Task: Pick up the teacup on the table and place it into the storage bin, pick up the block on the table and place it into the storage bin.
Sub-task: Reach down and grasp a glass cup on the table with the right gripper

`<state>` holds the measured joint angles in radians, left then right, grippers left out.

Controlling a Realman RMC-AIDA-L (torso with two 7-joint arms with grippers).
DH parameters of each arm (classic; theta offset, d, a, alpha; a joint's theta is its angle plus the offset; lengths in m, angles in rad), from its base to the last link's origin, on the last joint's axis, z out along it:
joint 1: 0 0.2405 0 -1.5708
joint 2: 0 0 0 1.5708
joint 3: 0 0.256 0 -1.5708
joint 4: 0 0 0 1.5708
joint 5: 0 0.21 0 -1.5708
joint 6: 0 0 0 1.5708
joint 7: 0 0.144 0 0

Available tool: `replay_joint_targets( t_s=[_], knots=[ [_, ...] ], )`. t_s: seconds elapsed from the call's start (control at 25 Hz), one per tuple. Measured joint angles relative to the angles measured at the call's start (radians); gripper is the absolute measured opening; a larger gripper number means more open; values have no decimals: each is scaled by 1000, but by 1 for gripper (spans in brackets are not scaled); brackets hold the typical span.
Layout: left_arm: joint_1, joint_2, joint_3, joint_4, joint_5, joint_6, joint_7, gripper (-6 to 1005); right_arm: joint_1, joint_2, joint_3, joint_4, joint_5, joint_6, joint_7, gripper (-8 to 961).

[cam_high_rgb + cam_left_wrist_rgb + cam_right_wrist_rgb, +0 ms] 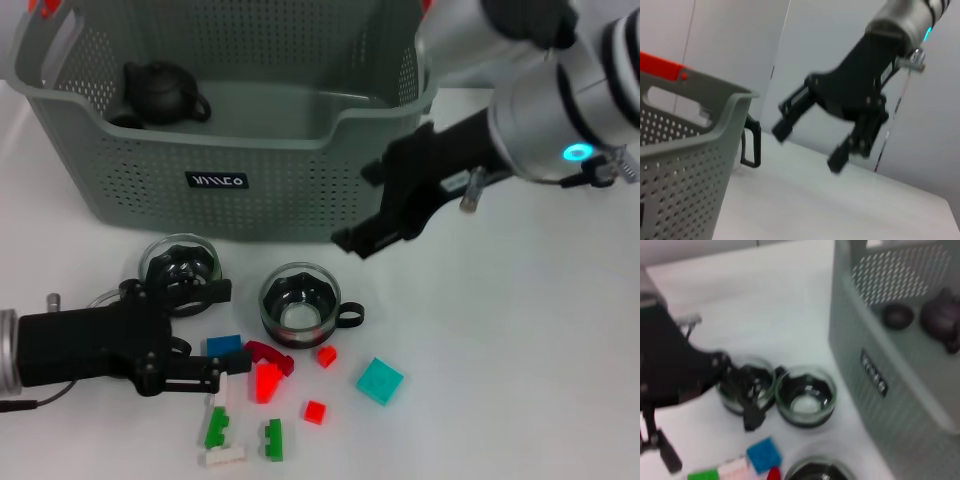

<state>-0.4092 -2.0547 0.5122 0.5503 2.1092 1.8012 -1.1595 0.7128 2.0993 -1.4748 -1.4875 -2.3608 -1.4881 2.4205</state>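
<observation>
Currently the left claw (205, 335), black and mounted on a silver wrist, lies low over the white bench (520, 340) at the near left. Its jaws stand wide apart: one finger reaches the near rim of the left clear glass teacup with a dark interior (180, 268), the other lies just beside the small blue square block (224, 346). The jaws hold nothing.

A second clear glass teacup with a black side handle (300, 302) stands upright just right of the first, near the front wall of the storage bin.

A loose group of small plastic blocks lies on the bench near the two cups: a red curved block (266, 378), two small red cubes (326, 356), green studded bricks (272, 440), a white brick (222, 457) and, farthest right, a teal square block (380, 381).

The large grey-green perforated plastic storage bin (270, 165) occupies the far left and centre; a small black label with white letters (217, 181) sits on its front wall. Inside, at the far left corner, rests a small black round teapot (163, 92).

The right claw (385, 205), black on a silver arm, hangs above the bench in front of the right part of the bin's front wall. Its jaws are spread wide and hold nothing, as the left wrist view (807, 147) confirms.
</observation>
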Motion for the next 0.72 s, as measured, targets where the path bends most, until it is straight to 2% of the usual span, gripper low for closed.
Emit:
replay_joint_targets(
  t_s=[0.48, 0.72],
  knots=[
    [24, 6, -48, 24, 6, 37, 10, 933, 47, 6, -196, 42, -7, 7, 42, 884],
    [27, 12, -50, 26, 11, 43, 20, 933, 113, 9, -263, 132, -6, 26, 63, 883]
  ],
)
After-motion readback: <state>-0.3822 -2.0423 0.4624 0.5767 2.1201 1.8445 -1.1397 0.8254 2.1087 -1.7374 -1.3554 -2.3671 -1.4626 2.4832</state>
